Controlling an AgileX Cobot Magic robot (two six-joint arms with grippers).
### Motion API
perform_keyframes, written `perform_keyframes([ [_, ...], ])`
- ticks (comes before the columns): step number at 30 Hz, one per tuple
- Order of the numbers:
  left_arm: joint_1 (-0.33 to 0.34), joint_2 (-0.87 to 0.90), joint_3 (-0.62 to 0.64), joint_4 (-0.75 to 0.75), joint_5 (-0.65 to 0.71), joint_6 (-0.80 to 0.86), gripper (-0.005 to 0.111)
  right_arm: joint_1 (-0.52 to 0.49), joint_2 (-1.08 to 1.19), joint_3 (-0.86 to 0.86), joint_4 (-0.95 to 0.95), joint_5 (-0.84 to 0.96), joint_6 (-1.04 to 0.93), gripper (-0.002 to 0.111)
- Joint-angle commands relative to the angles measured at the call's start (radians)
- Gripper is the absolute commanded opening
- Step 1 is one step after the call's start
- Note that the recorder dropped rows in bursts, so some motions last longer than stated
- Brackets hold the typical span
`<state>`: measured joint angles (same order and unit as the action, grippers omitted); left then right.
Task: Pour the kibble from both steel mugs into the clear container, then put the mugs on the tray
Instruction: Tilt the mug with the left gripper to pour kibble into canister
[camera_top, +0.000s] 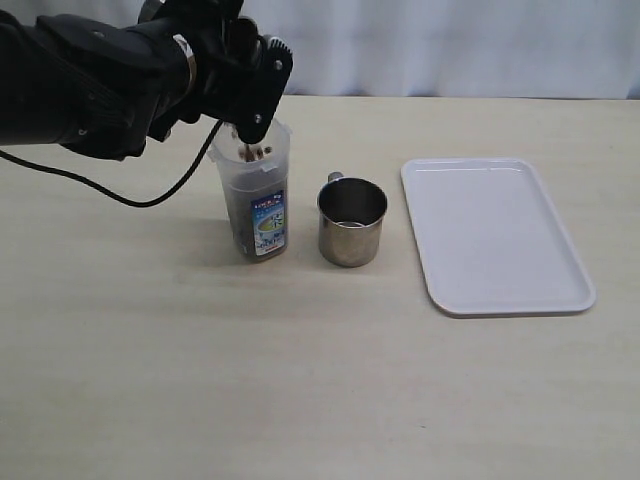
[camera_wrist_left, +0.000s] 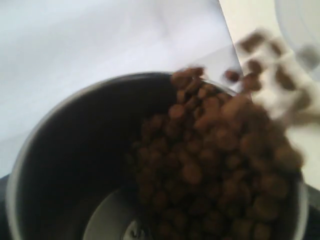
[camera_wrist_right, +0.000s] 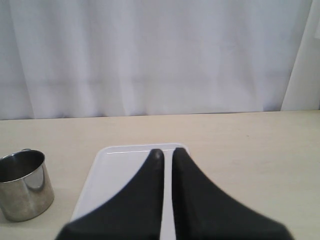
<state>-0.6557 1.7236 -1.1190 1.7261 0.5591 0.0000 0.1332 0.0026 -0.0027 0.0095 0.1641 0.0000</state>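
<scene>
**L gripper** (camera_top: 250, 105): positioned directly above the clear container (camera_top: 255, 205). Jaws are clamped wide around the held mug (camera_wrist_left: 75, 165). In the ext. view the arm hides most of that mug.

**Held mug:** tipped steeply, mouth toward the container rim. Part of the dark inner wall and bottom is exposed.

**Kibble** (camera_wrist_left: 215, 165): piled against the low side of the held mug and spilling over its lip. Pellets are in mid-air just above the container opening, blurred. A dark layer fills the lower part of the container.

**Second mug** (camera_top: 352, 222): upright on the table (camera_top: 300, 400), just beside the container on the tray side, not touching it. Handle faces the back. No kibble visible inside.

**Tray** (camera_top: 495, 235): flat on the table, beyond the second mug from the container, well apart from it. Nothing on it.

**R gripper** (camera_wrist_right: 167, 152): fingers pressed together, nothing between them. Seen only in the R wrist view, over the tray, w/ the second mug off to one side. Position rel. to the container: cannot tell.
</scene>
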Motion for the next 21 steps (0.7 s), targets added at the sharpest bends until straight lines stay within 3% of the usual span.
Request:
perform_keyframes([
  [1,-0.007,-0.006,-0.011,0.018,0.003,0.023,0.0,-0.002,-0.003,0.003,0.007,0.002,0.0,0.005],
  [21,-0.008,-0.006,-0.011,0.018,0.006,0.134,0.0,-0.002,-0.003,0.003,0.007,0.002,0.0,0.005],
])
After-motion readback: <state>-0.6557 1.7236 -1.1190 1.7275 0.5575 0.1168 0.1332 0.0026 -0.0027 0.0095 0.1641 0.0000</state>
